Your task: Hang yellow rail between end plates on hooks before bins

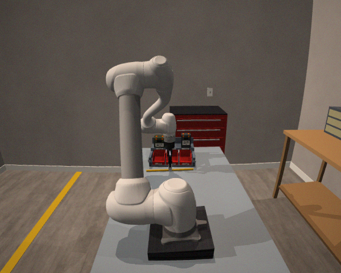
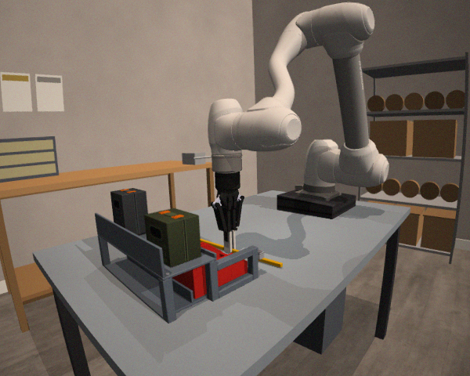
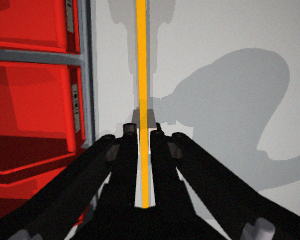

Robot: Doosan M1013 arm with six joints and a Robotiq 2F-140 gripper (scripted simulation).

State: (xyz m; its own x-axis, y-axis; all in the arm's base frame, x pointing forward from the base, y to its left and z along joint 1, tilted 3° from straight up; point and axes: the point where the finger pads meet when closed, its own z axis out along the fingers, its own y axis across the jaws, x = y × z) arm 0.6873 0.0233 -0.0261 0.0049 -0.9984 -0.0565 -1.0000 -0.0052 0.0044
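Observation:
The yellow rail [image 1: 183, 169] [image 2: 272, 262] [image 3: 143, 60] is long and thin and runs along the grey table [image 1: 223, 190] [image 2: 328, 243], just in front of the rack of red bins [image 1: 158, 157] [image 2: 235, 272] [image 3: 35, 100]. My gripper [image 1: 170, 165] [image 2: 229, 247] [image 3: 143, 118] points straight down over the rail's middle and is shut on the rail. The rail sits low, at or just above the table top, parallel to the rack's front bar [image 3: 89, 75]. I cannot make out the two hooks or their end plates clearly.
A green box [image 2: 172, 234] and a dark box [image 2: 128, 208] stand on the grey rack [image 2: 125, 243] behind the bins. The arm's black base [image 1: 181, 238] [image 2: 316, 202] sits at the other end of the table. A wooden bench [image 1: 317, 147] stands beside the table.

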